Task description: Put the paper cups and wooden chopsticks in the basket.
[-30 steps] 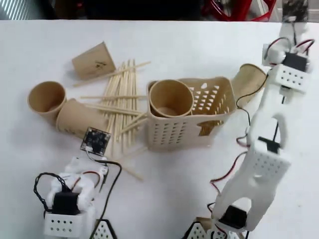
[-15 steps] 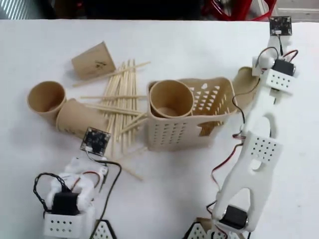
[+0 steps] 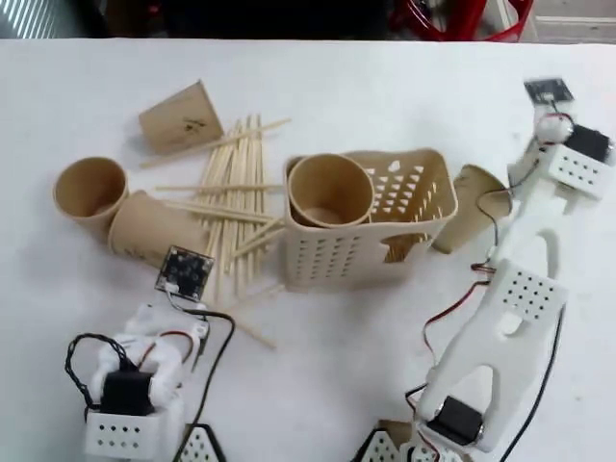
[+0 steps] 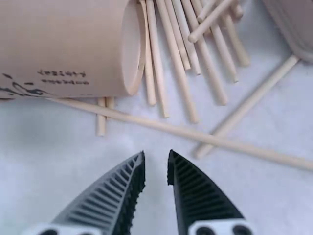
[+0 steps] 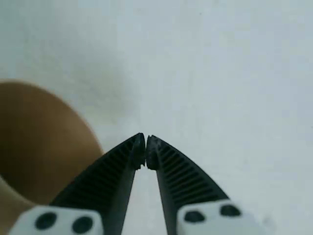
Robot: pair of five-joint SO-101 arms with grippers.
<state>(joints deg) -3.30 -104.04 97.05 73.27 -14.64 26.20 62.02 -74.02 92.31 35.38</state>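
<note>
Your right gripper (image 5: 145,147) is pressed together, 1 paper cup (image 5: 41,147) beside it; your left gripper (image 4: 155,159), slightly spread, faces chopsticks (image 4: 177,66).

A white table (image 3: 385,87) with dark room and red tubing (image 3: 421,19) behind.

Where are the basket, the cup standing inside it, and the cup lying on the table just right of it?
basket (image 3: 337,258), high view, perforated front wall.
cup in the basket (image 3: 329,204), high view, inner bottom.
cup right of the basket (image 3: 458,218), high view, side wall.
</note>
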